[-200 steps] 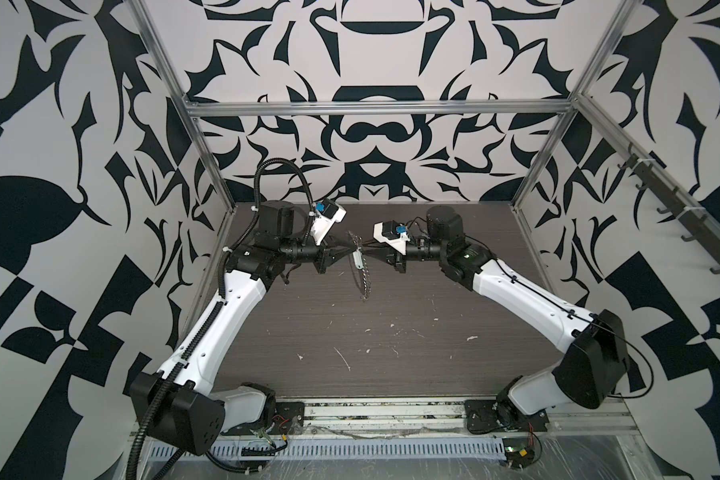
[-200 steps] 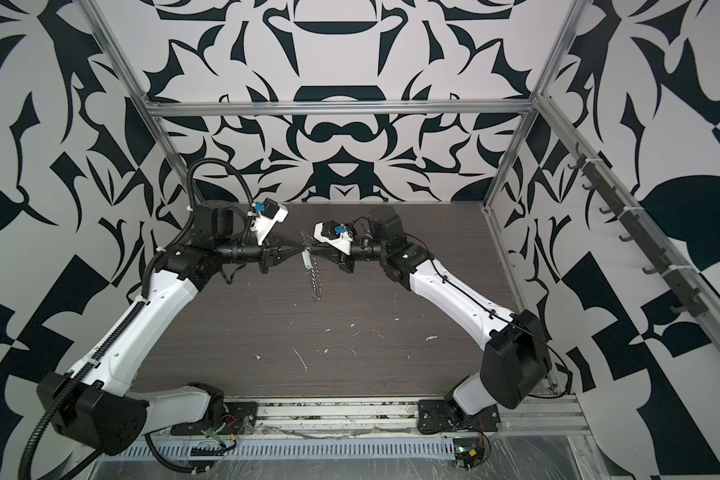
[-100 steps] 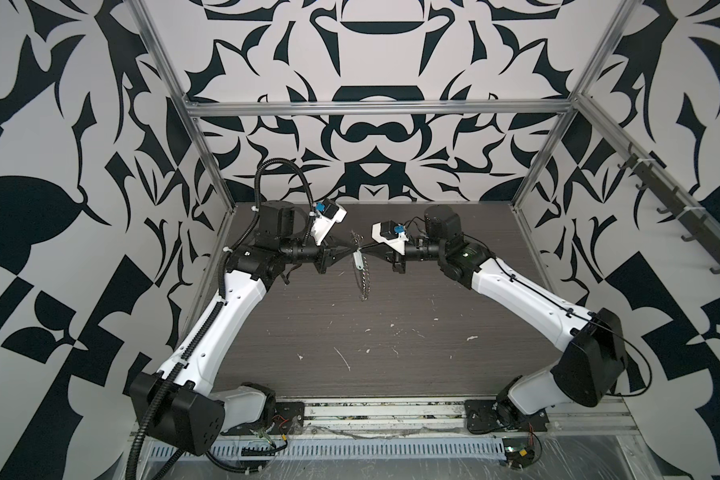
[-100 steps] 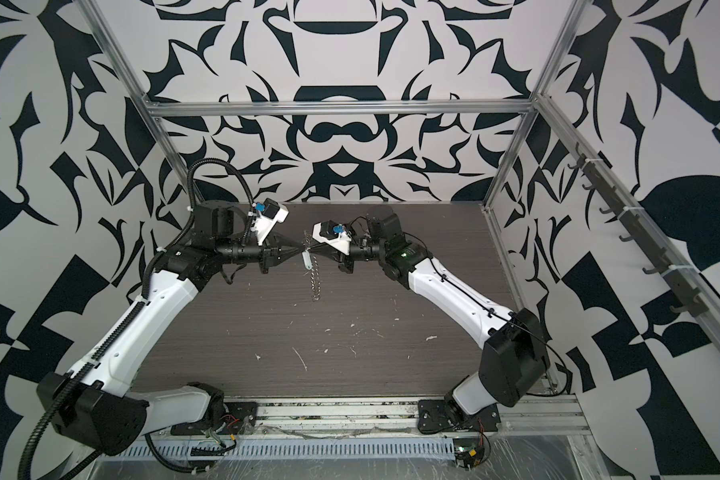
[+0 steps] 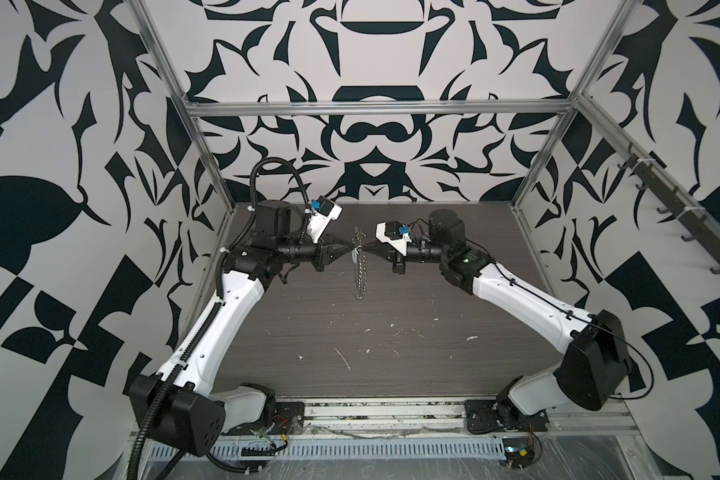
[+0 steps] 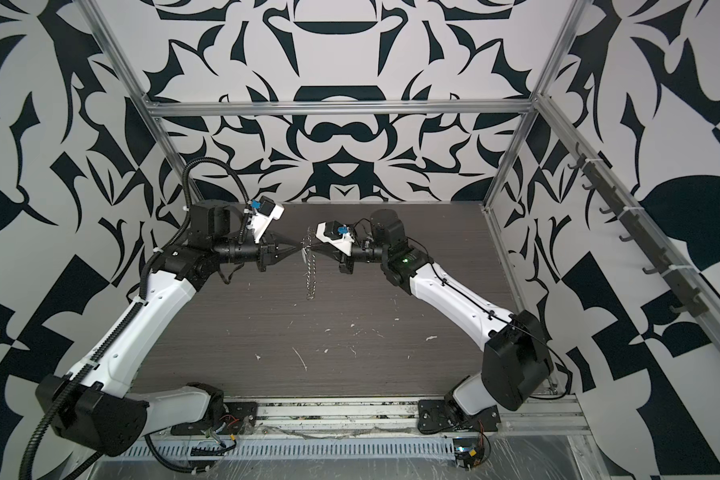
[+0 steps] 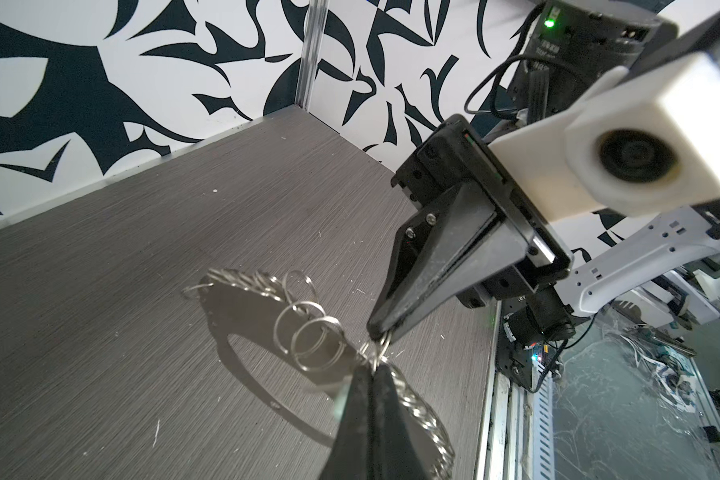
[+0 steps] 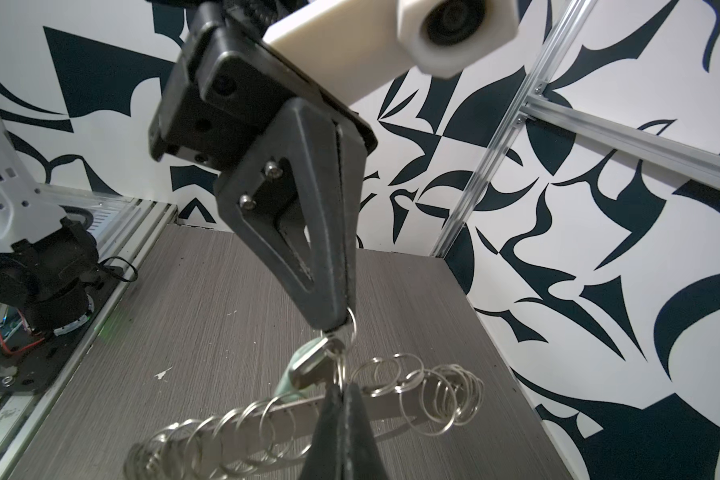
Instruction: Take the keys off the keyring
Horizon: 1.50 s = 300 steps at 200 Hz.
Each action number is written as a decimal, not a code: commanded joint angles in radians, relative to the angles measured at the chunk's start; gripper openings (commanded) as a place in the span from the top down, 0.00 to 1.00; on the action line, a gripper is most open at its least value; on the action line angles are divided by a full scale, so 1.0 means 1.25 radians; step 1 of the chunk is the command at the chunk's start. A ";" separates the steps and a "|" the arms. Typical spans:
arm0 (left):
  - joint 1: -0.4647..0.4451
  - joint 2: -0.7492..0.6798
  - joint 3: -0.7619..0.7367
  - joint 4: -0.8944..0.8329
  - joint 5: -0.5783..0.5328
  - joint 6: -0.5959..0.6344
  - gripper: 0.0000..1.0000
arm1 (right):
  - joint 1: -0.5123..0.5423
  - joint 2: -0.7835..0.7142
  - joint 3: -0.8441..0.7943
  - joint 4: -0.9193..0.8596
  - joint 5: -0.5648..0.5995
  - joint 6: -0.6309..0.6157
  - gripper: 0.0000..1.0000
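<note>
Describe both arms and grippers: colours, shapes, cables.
Both have white shells and black joints. The left gripper and right gripper are black tapering wedges. Each wrist carries a white camera block with a blue plug. A ribbed black hose runs along the left arm, a thin black cable along the right arm, with a green light.

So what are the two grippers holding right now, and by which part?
Both hold the keyring: the left gripper and the right gripper each pinch it at the top, beside the mint tag; the rest hangs below.
</note>
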 commanded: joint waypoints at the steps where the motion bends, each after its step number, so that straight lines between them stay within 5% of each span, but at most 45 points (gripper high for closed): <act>1: 0.016 0.026 0.025 0.005 0.003 -0.021 1.00 | -0.014 -0.045 -0.006 0.162 -0.038 0.082 1.00; 195: 0.016 0.053 0.040 0.086 0.030 -0.091 1.00 | -0.038 0.066 -0.022 0.730 -0.085 0.524 1.00; 238: 0.013 0.019 0.002 0.197 0.046 -0.046 1.00 | -0.044 0.141 0.014 0.956 -0.082 0.750 1.00; 300: 0.014 0.093 0.085 0.135 0.066 -0.022 1.00 | -0.036 0.176 0.053 0.959 -0.111 0.817 1.00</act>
